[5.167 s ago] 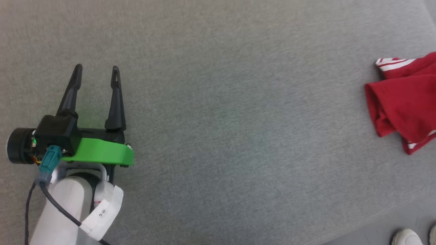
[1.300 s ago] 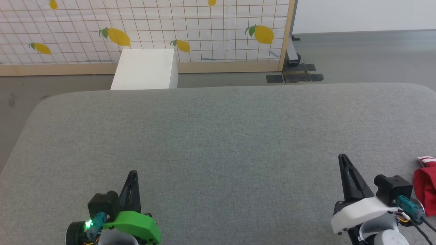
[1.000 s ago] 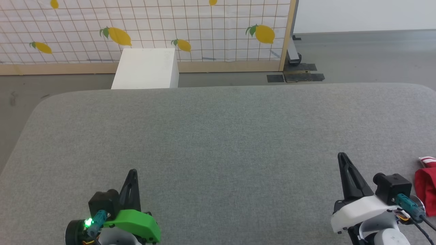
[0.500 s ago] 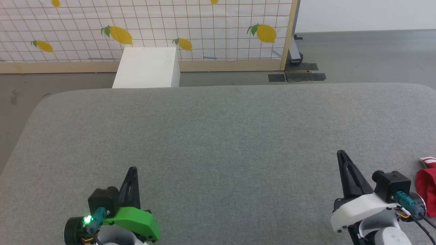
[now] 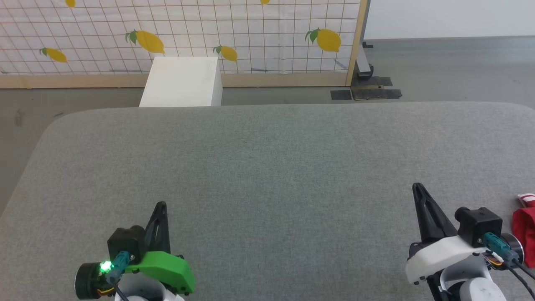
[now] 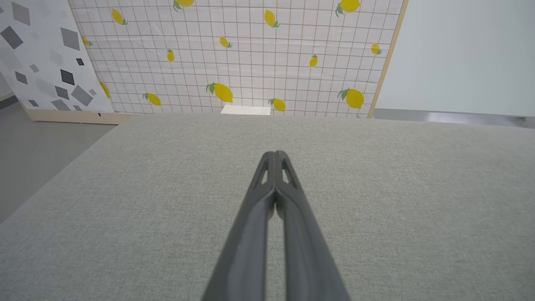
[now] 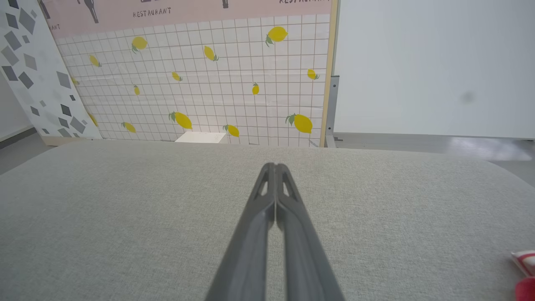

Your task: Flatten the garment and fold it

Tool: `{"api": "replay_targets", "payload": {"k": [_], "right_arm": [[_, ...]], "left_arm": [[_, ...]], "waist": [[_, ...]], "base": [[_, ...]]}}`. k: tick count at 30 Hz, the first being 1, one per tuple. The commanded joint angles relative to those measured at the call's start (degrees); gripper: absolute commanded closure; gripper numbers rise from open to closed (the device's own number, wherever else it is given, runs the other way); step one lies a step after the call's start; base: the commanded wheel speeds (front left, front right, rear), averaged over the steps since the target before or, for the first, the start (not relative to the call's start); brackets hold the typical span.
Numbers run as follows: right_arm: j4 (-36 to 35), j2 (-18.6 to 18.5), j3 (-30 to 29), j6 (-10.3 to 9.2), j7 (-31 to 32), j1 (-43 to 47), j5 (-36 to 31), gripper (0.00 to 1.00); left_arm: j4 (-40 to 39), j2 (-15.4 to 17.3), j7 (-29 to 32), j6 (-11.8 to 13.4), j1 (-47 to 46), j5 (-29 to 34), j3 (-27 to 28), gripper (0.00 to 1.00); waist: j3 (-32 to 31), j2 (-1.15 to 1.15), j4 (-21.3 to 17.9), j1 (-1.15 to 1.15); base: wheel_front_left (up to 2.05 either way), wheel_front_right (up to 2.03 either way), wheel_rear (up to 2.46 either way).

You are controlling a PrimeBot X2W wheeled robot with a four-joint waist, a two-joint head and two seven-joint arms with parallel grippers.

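The garment (image 5: 526, 225) is a red shirt with white striped trim, bunched at the right edge of the grey padded table (image 5: 267, 167); most of it is cut off by the frame. A corner of the garment (image 7: 524, 271) also peeks in at the lower right of the right wrist view. My right gripper (image 5: 416, 189) hovers just left of it, shut with nothing between its fingers (image 7: 273, 167). At the lower left, my left gripper (image 5: 161, 207) is shut and empty too, its fingertips pressed together (image 6: 275, 154) over bare table.
Beyond the table's far edge stands a white box (image 5: 182, 82) on the grey floor. A lemon-print grid panel (image 5: 179, 33) with a wooden frame stands behind it. Black tape patches (image 5: 368, 93) mark the floor at the back right.
The head camera has drifted slightly, so the scene slides a little. Both grippers stay shut and keep their places low in the view. Several seconds ago the left gripper was open.
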Motion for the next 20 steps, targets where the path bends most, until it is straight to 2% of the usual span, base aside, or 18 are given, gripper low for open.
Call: {"api": "replay_targets", "payload": {"k": [1, 20], "right_arm": [[-0.71, 0.06, 0.13, -0.04, 0.25, 0.94, -0.70, 1.00], [-2.93, 0.08, 0.41, -0.06, 2.15, 1.29, -2.15, 1.00]], "left_arm": [[-0.44, -0.31, 0.39, -0.32, 0.14, 0.74, 0.31, 1.00], [-2.38, -0.96, 2.59, -1.15, 0.19, 3.24, 1.68, 1.00]], "waist": [[0.02, 0.00, 0.03, 0.00], [0.23, 0.00, 0.40, 0.00]], "base": [[0.00, 0.00, 0.00], [0.00, 0.00, 0.00]]}}
